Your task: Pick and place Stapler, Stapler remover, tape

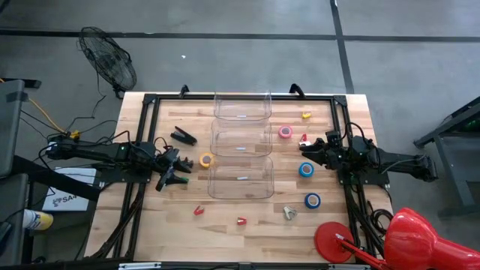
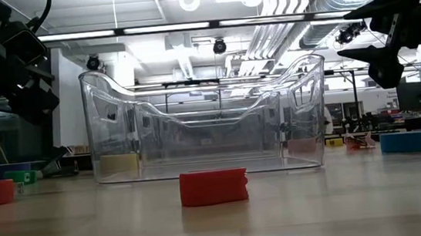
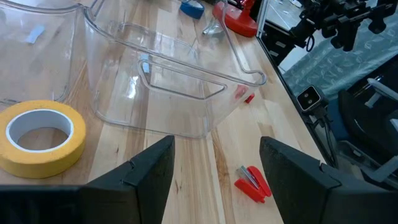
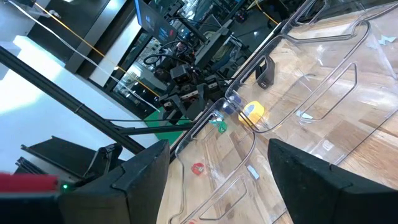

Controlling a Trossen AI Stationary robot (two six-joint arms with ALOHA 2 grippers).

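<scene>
My left gripper (image 1: 177,169) hovers open at the table's left, beside the yellow tape roll (image 1: 206,160) (image 3: 40,134), with nothing between its fingers (image 3: 214,180). My right gripper (image 1: 312,150) hovers open at the right, also with nothing between its fingers (image 4: 217,186). It hangs between the pink tape roll (image 1: 285,132) and a blue roll (image 1: 306,169). A second blue roll (image 1: 312,200) lies nearer the front edge. The black stapler (image 1: 184,136) lies flat at the far left. Small red stapler removers (image 1: 199,211) (image 1: 241,221) (image 3: 252,183) lie near the front edge.
Three clear plastic bins (image 1: 241,106) (image 1: 241,139) (image 1: 241,178) stand in a row down the table's middle, between the two arms. A small yellow item (image 1: 306,115), a red one (image 1: 304,139) and a pale one (image 1: 289,213) lie on the right half. A fan (image 1: 109,60) stands off the table.
</scene>
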